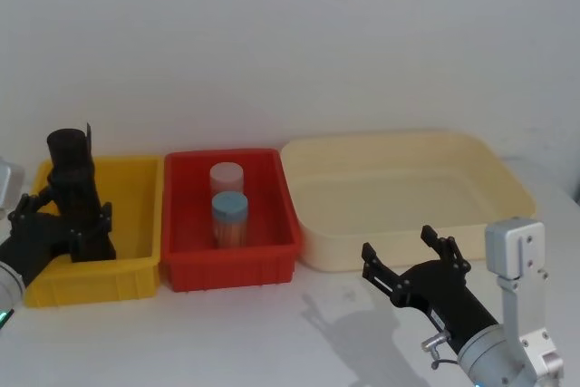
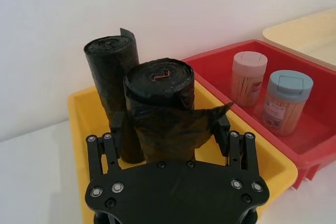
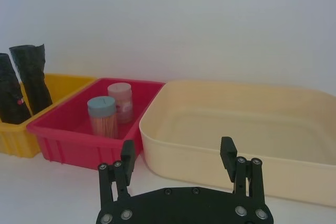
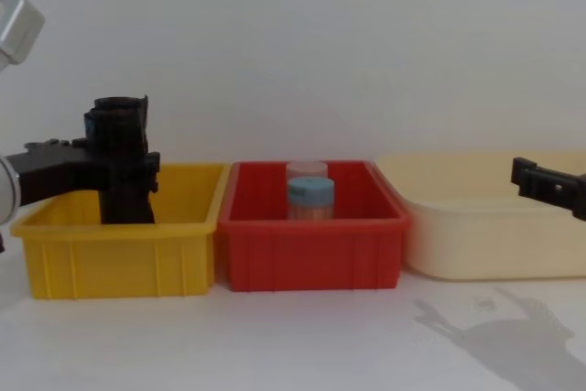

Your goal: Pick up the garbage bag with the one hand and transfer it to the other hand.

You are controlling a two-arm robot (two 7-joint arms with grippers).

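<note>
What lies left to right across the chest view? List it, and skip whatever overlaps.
garbage bag → red bin → cream tub

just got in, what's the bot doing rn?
The left gripper has its jaws open around the garbage bag, which stands upright in the yellow bin beside a slimmer roll. The right gripper hangs open in front of the cream bin, apart from the bag. No handover yet.
</note>
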